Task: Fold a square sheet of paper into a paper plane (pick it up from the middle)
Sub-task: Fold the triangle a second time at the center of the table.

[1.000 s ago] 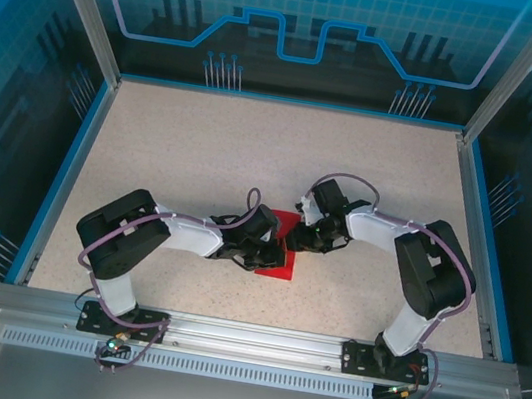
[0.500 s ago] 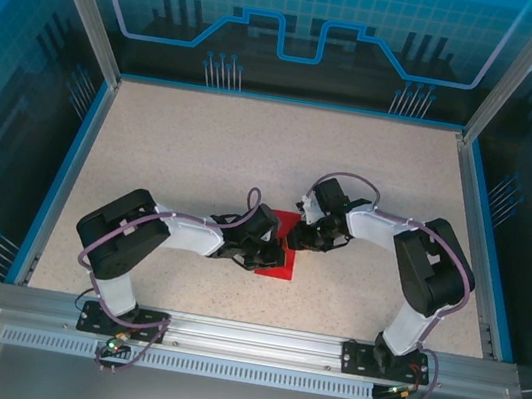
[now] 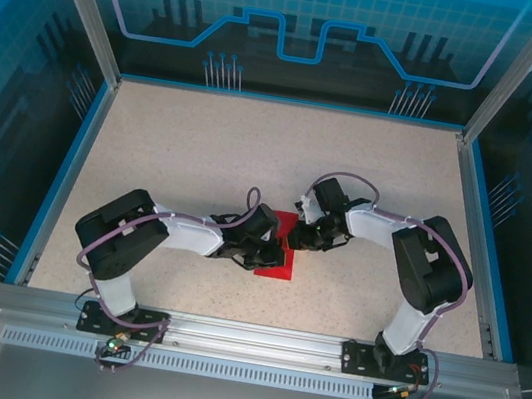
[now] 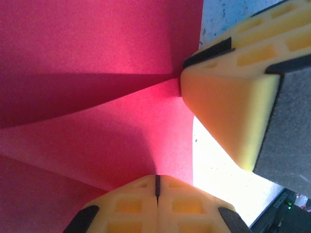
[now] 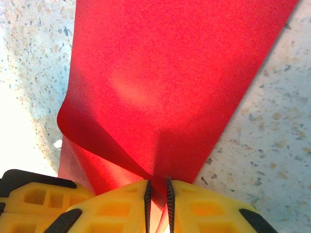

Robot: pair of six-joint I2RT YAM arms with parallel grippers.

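The red square sheet of paper (image 3: 274, 266) lies mid-table between my two wrists, largely covered by them. My left gripper (image 3: 276, 252) comes in from the left; in its wrist view it (image 4: 156, 180) is shut, with the sheet (image 4: 97, 73) lifted in a ridge that runs into the closed tips. My right gripper (image 3: 298, 237) comes in from the right, and its yellow fingers (image 4: 228, 107) show beside the paper's edge. In the right wrist view it (image 5: 157, 194) pinches a raised fold of the sheet (image 5: 170, 73) in a narrow gap. No paper plane shape shows.
The speckled tabletop (image 3: 203, 149) has a blue rim (image 3: 68, 168) and glass walls on three sides. An aluminium rail (image 3: 245, 333) carrying both arm bases runs along the near edge. One of the left gripper's yellow fingers (image 5: 29, 194) sits close beside the right gripper's jaws.
The right gripper's jaws have narrowed onto the raised fold of paper, and its wrist has edged slightly left. The left arm has not moved.
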